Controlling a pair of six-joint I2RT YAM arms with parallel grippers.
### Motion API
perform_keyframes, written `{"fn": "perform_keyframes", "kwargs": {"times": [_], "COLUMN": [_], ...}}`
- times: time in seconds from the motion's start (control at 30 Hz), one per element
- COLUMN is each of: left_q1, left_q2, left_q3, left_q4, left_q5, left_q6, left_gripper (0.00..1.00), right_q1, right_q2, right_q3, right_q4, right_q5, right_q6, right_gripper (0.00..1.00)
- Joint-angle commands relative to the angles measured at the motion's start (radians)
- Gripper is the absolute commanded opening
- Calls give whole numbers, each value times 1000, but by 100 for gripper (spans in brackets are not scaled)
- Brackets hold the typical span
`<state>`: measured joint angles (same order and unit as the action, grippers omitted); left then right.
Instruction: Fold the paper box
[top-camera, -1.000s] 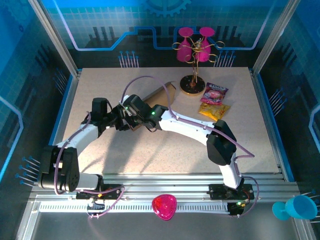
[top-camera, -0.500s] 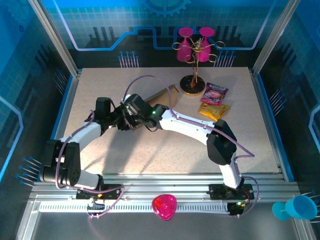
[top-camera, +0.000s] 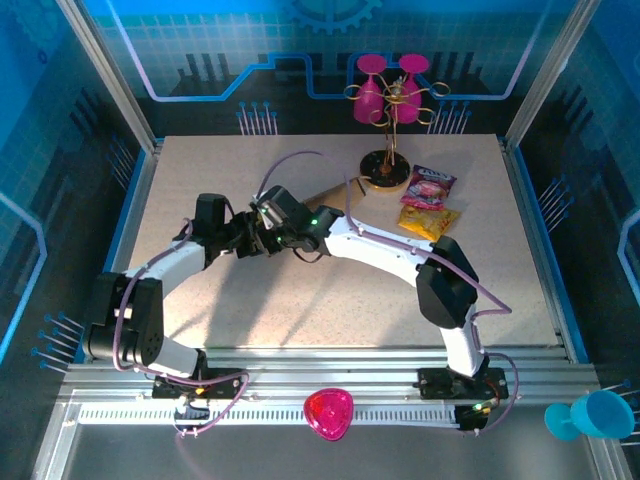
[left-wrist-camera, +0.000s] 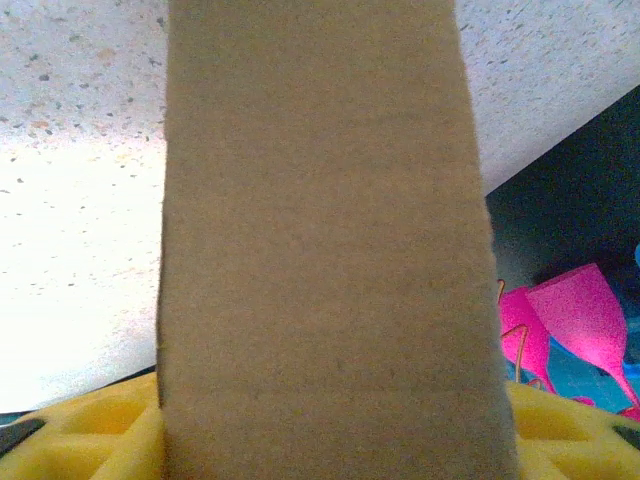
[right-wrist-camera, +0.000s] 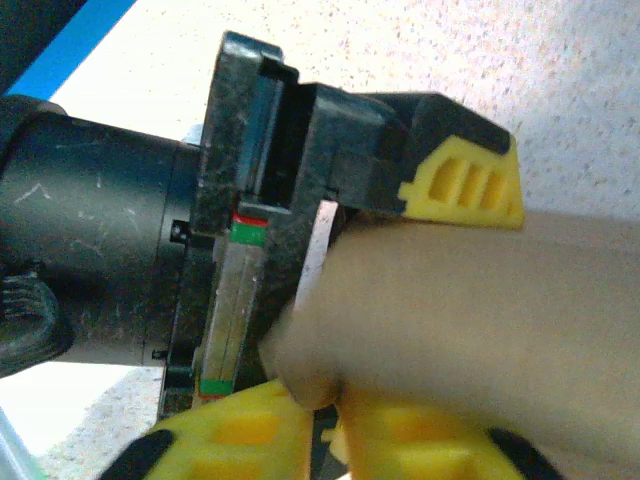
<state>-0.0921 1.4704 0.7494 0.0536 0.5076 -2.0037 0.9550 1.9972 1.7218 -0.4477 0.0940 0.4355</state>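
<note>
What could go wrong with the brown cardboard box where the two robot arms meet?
The brown cardboard paper box sits between the yellow fingers of the left gripper; a loose grip could let it slip or fold crooked. The right gripper crowds close, so the two might bump. The wire stand of pink cups stands near the box and could get knocked.

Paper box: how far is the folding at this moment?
Done: the paper box shows as a narrow brown band; no finished box shape is visible. In hand: it sits between the fingers of the left gripper, the right gripper close by. Left: the remaining folds; how many, unclear.
</note>
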Motion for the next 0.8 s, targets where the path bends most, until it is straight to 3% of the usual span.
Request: {"fn": "perform_keyframes", "kwargs": {"times": [0.0,0.1,0.27,0.5,0.77], "left_q1": [-11,-11,-9,-3,17], "left_q2": [20,27,32,27,5], "left_q3": [10,11,15,19,18], "left_q4": [15,26,35,34,14], "left_q5": [-40,-42,-43,-38,-23], "left_q6": [-238,-243,-251,-251,-244], "left_gripper": [55,54,53,53,53], "right_q1": [0,-4,-27,-154,-417], "right_q2": [-23,-46,-138,-313,-442], "right_q3": [-7,4,-32,-126,-233], "right_q4": [-62,-75,-78,-65,-94], "right_q5": [-103,-107,-83,-45,-47], "right_q6": [39,42,131,267,169], "right_gripper": [30,43,56,57,50]}}
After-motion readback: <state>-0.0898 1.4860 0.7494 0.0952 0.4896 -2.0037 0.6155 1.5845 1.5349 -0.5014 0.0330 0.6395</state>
